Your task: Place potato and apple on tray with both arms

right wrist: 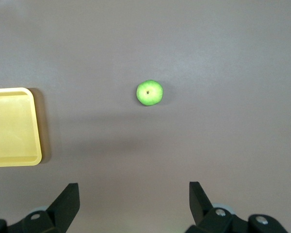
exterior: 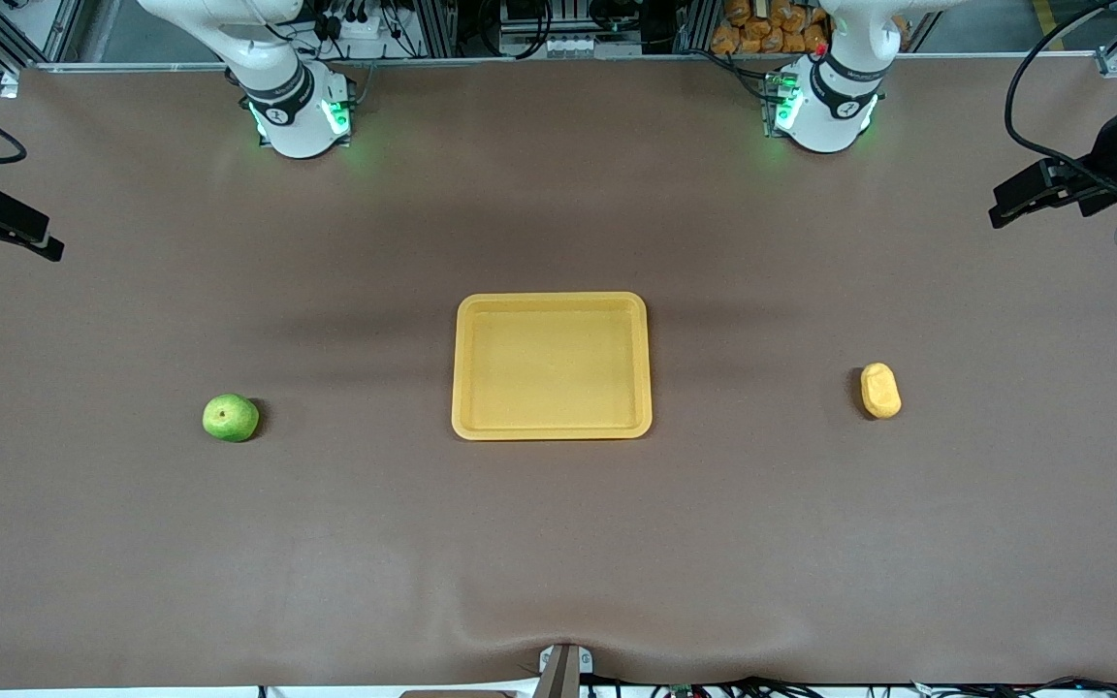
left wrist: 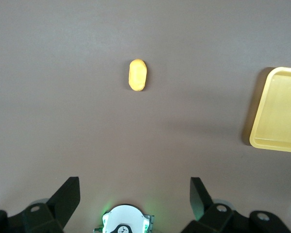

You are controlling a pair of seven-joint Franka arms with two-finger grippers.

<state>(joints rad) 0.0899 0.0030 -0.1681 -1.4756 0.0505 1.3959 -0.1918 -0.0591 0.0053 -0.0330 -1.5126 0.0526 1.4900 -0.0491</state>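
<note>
The left gripper [left wrist: 135, 196] hangs high over the counter [exterior: 558, 543] at the left arm's end, its jaws spread wide with nothing between them; in its wrist view the two black fingertips [left wrist: 68, 194] frame bare brown surface. The right gripper [right wrist: 134, 196] hangs the same way over the right arm's end, jaws fully apart and empty.

Below the left gripper's camera lies the potato [exterior: 880, 390], a small oblong yellow-orange lump resting alone on the counter, well apart from the tray [exterior: 552, 434]. The apple [exterior: 230, 418], round and bright green with its stem dimple showing, sits toward the right arm's end, a little nearer the front camera than the potato and equally far from the tray. The tray lies flat between them in the middle of the counter and holds nothing.

By my reading no step has begun: both foods are untouched and both arms are poised for the first reach. The next move calls for each arm to come down over its own item, the left on the potato and the right on the apple, with the left's jaws best set across the potato's narrow width.

In the front view the right gripper is cut off at the frame's edge, so only dark parts of it show, and the arms' upper links run out of the picture
</note>
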